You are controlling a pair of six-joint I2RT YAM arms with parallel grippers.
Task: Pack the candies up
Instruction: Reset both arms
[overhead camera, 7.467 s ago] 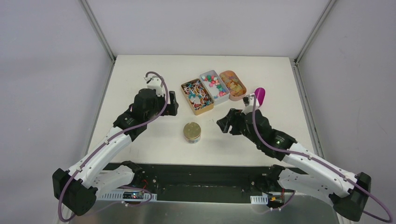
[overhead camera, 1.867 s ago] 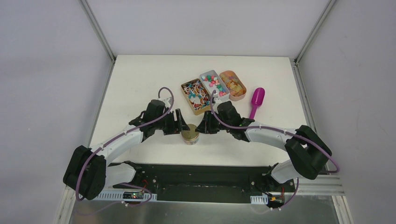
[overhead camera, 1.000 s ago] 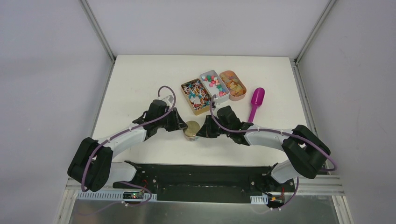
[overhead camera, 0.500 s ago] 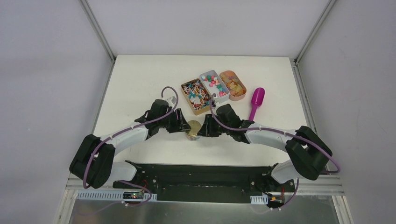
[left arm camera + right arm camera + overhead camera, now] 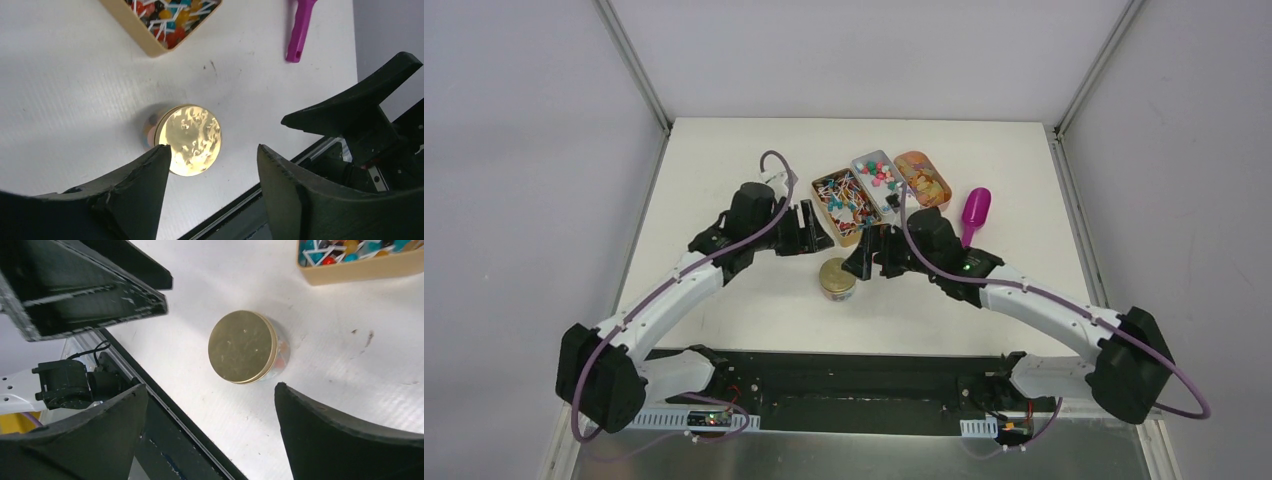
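The left arm (image 5: 679, 285) reaches from the near left corner across the white surface (image 5: 724, 160). The left jaws stand apart and hold nothing. In the left wrist view its 2 fingers (image 5: 132, 195) frame a small jar (image 5: 836, 279) from above, apart from it.

The jar stands upright on the surface between the 2 arms' ends, nearer than the containers. Its gold lid (image 5: 189, 139) is on. Through its clear side, bits of pink, orange and blue show under the lid.

The right arm (image 5: 1034, 300) comes in from the near right corner and ends just right of the jar. The right jaws are spread wide, clamped on nothing. In the right wrist view the 2 fingers (image 5: 345, 435) stand on either side of the jar, well clear of it, and the left arm's black fingers show at the upper left.

Behind the jar, 3 open containers sit side by side, touching or nearly so. The tan box (image 5: 135, 25) on the left is full of candies (image 5: 844, 198) on thin white sticks. The silver tin (image 5: 868, 155) in the middle holds loose pink, green and red ones. The orange tin (image 5: 924, 182) is on the right; I cannot tell what it holds.

A magenta scoop (image 5: 974, 211) lies on the surface just right of the tins, bowl at the far end, handle pointing toward the right arm.
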